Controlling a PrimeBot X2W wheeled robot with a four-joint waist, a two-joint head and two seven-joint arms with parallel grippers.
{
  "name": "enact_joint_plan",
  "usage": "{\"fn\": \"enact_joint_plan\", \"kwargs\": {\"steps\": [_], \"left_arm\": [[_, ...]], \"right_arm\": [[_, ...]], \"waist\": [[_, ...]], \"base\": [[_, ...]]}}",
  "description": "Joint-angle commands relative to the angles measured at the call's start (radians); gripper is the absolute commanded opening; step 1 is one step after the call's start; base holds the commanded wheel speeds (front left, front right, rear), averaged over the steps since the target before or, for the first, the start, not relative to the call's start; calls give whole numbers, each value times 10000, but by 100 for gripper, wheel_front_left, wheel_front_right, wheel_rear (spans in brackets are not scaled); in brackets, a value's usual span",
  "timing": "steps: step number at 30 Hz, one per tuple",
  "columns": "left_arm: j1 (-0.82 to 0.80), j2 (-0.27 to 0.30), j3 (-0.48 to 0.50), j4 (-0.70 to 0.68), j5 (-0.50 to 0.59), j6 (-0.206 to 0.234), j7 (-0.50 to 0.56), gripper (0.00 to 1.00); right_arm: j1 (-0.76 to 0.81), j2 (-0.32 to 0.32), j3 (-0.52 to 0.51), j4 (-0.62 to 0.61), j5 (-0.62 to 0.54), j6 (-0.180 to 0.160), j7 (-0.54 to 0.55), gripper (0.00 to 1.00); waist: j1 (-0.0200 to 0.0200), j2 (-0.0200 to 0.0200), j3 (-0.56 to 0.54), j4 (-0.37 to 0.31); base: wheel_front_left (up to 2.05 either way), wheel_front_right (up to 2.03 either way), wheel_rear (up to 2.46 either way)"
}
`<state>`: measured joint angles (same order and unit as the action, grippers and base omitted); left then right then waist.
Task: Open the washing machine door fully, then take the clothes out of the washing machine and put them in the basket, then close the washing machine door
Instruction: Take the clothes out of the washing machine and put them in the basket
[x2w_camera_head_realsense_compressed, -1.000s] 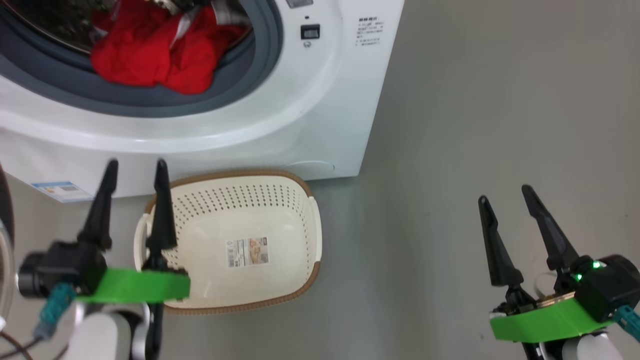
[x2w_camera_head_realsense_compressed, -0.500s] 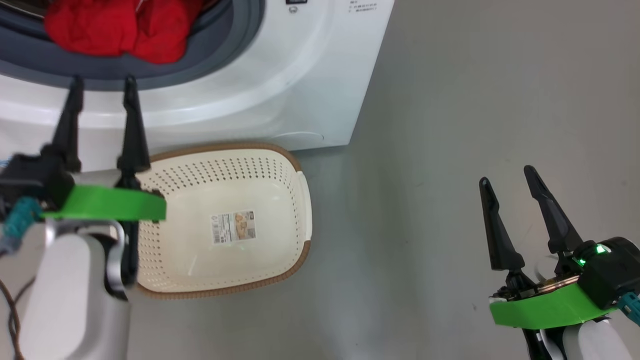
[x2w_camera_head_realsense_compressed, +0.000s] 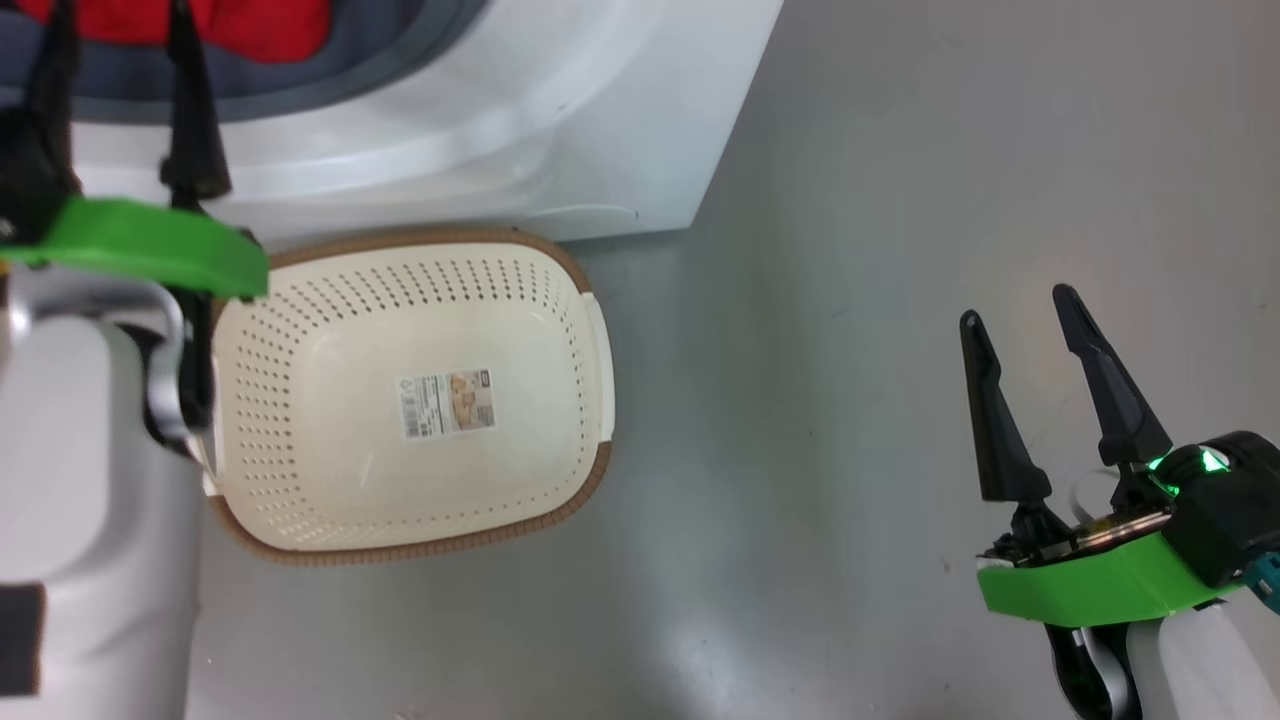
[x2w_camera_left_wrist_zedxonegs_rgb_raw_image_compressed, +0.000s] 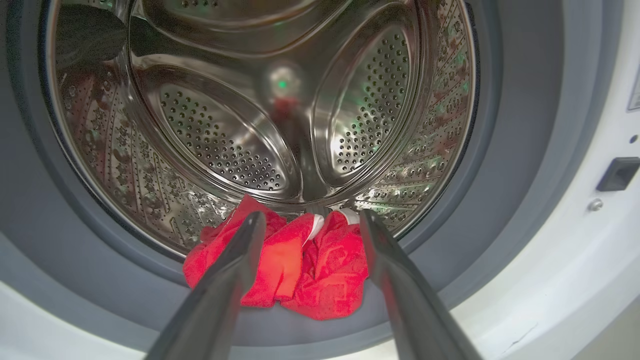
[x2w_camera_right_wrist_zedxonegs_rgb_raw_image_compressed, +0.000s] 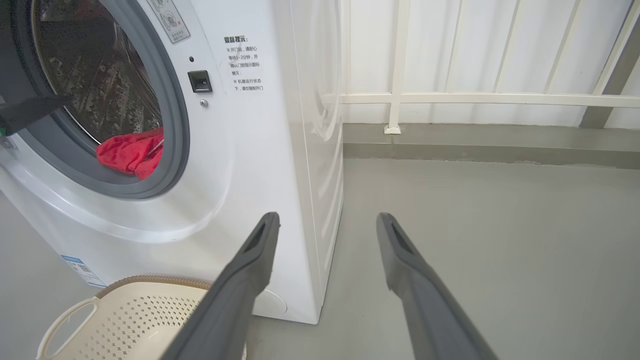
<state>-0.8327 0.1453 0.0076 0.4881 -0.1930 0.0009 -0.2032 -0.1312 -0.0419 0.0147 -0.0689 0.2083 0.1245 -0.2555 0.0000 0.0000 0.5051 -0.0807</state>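
The left gripper (x2w_camera_left_wrist_zedxonegs_rgb_raw_image_compressed: 312, 217) is up at the mouth of the washing machine (x2w_camera_head_realsense_compressed: 560, 120). Its two fingers (x2w_camera_left_wrist_zedxonegs_rgb_raw_image_compressed: 220, 290) are spread wide and hold nothing. In the left wrist view the red clothes (x2w_camera_left_wrist_zedxonegs_rgb_raw_image_compressed: 300, 270) lie right ahead, in the gap between the two fingertips. They sit at the bottom front of the shiny drum (x2w_camera_left_wrist_zedxonegs_rgb_raw_image_compressed: 225, 140), and part of the pile hangs over onto the grey ring (x2w_camera_left_wrist_zedxonegs_rgb_raw_image_compressed: 500, 150). It is not clear if the fingers touch the cloth. The basket (x2w_camera_head_realsense_compressed: 590, 470) sits on the floor (x2w_camera_head_realsense_compressed: 850, 300) just in front of the machine, below the left arm, with a paper label (x2w_camera_head_realsense_compressed: 447, 405) on its bottom. The right gripper (x2w_camera_head_realsense_compressed: 1015, 305) hangs over the floor, well away to the right of the basket. Its fingers are spread wide too and hold nothing.
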Motion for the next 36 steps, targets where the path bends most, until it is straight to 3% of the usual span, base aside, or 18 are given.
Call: {"fn": "enact_joint_plan", "kwargs": {"steps": [1,21,36], "left_arm": [[-413,547,257,-38,93,97,82,100],[-3350,1460,171,2640,179,354,757,100],[-4887,2057,-141,4451,427,805,2474,100]], "right_arm": [[-148,-83,284,-285,-85,62,-63,100],[-739,-83,575,-195,-31,62,-63,100],[-871,-83,787,-116,8,62,-63,100]], "waist": [[0,0,301,-49],[0,0,1453,-399],[0,0,1714,-847]], "base": [[0,0,0],[0,0,0],[0,0,0]]}}
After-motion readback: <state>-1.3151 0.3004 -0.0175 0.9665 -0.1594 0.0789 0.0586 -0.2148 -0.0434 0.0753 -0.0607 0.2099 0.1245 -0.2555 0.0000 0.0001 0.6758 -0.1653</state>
